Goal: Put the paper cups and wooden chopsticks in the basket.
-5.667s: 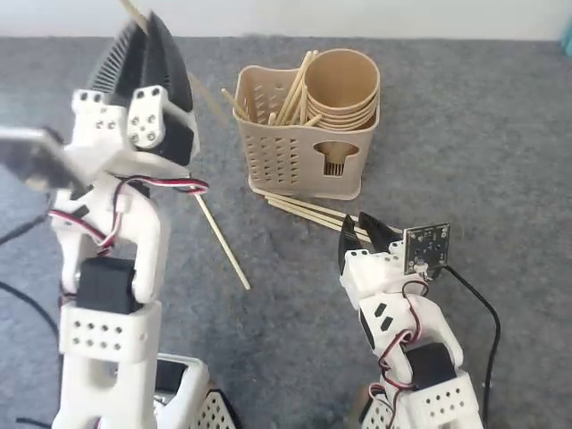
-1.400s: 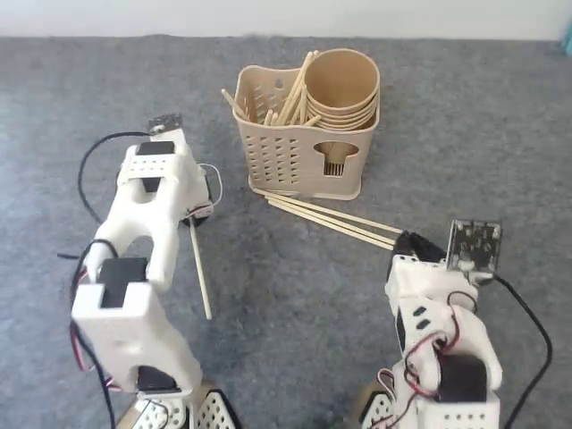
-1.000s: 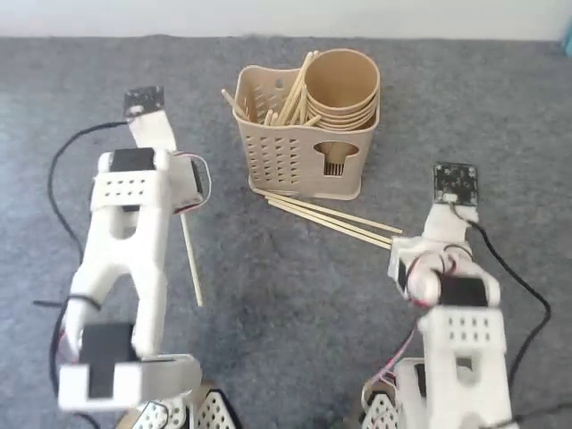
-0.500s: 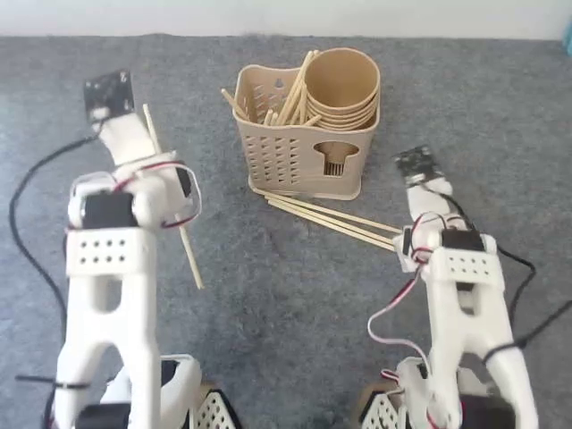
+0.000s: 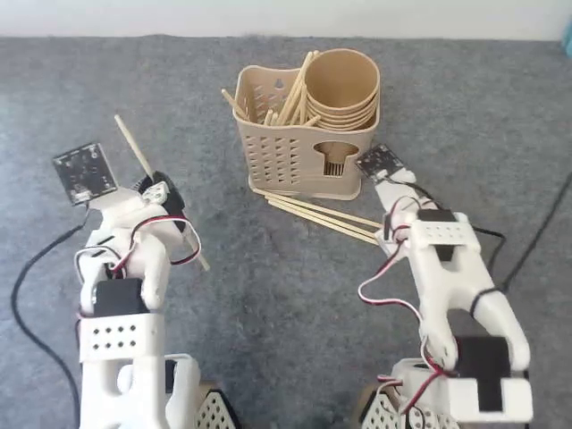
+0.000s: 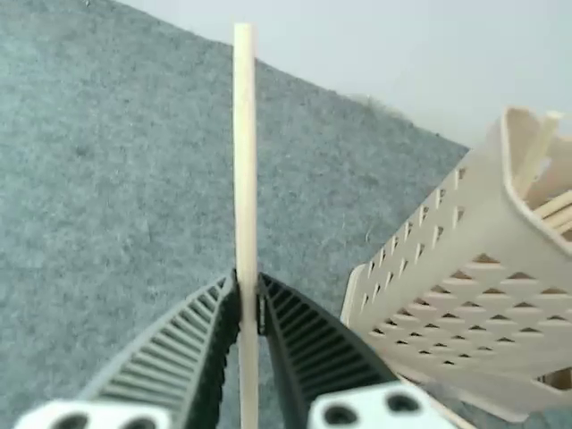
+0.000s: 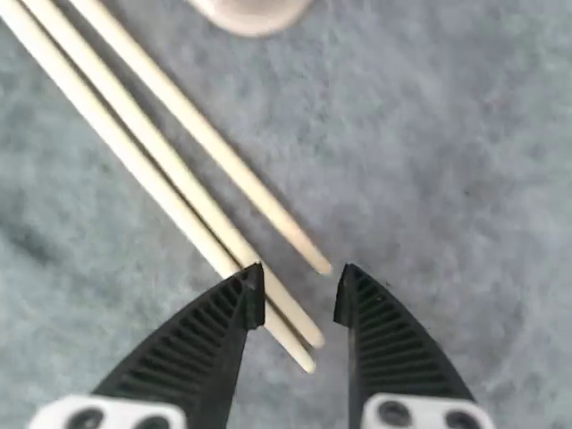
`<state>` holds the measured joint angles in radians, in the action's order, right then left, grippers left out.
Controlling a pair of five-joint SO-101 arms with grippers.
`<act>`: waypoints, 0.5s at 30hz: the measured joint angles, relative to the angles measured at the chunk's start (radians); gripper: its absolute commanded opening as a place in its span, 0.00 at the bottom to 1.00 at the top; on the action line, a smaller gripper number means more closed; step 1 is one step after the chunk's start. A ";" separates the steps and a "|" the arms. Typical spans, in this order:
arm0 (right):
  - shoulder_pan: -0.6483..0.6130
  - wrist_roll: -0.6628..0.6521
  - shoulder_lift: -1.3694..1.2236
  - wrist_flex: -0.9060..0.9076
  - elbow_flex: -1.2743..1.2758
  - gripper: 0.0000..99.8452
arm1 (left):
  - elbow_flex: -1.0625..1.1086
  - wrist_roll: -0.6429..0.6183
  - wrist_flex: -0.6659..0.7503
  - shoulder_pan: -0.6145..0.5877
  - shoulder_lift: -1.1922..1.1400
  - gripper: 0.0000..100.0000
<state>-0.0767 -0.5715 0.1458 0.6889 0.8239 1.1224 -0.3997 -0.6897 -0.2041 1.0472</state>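
Since half a second back my left tool (image 6: 248, 290) has drawn back, pinching one chopstick (image 6: 243, 134) beside the basket (image 5: 286, 152). The right tool (image 7: 299, 281), spread, has dropped over the loose chopsticks (image 7: 206, 137) on the surface (image 5: 295, 295). I'd centre the stick ends between the jaws before closing.

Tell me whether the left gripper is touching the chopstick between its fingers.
Touching. The left wrist view shows the left gripper closed on the chopstick, with both ribbed fingers pressed against its sides and no gap.
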 measured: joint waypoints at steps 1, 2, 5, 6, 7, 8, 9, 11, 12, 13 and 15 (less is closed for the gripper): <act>-0.017 0.006 -0.018 -0.009 -0.006 0.15 | 0.000 0.000 0.008 0.000 0.000 0.01; -0.025 0.009 -0.038 -0.023 -0.014 0.15 | 0.000 0.000 0.015 0.000 -0.006 0.01; -0.025 0.014 -0.092 -0.074 -0.034 0.14 | 0.000 0.000 0.048 0.000 -0.060 0.01; -0.023 0.014 -0.107 -0.084 -0.046 0.13 | 0.000 0.000 0.054 0.000 -0.084 0.01; -0.021 0.014 -0.123 -0.092 -0.058 0.10 | 0.000 0.000 0.060 0.000 -0.109 0.01; -0.021 0.014 -0.135 -0.098 -0.063 0.07 | 0.000 0.000 0.061 0.000 -0.135 0.01; -0.021 0.014 -0.141 -0.101 -0.068 0.03 | -0.008 0.000 0.061 0.000 -0.163 0.01; -0.023 0.014 -0.143 -0.104 -0.071 0.01 | -0.031 0.000 0.061 0.000 -0.215 0.01; -0.023 0.014 -0.143 -0.106 -0.071 0.02 | -0.040 0.000 0.061 0.000 -0.238 0.01; -0.023 0.014 -0.143 -0.106 -0.071 0.01 | -0.048 0.000 0.061 0.000 -0.259 0.01; -0.023 0.014 -0.143 -0.107 -0.071 0.01 | -0.058 0.000 0.061 0.000 -0.288 0.01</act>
<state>-0.0997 -0.5577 0.0031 0.5815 0.7534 1.0641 -0.3997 -0.6283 -0.2041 0.7587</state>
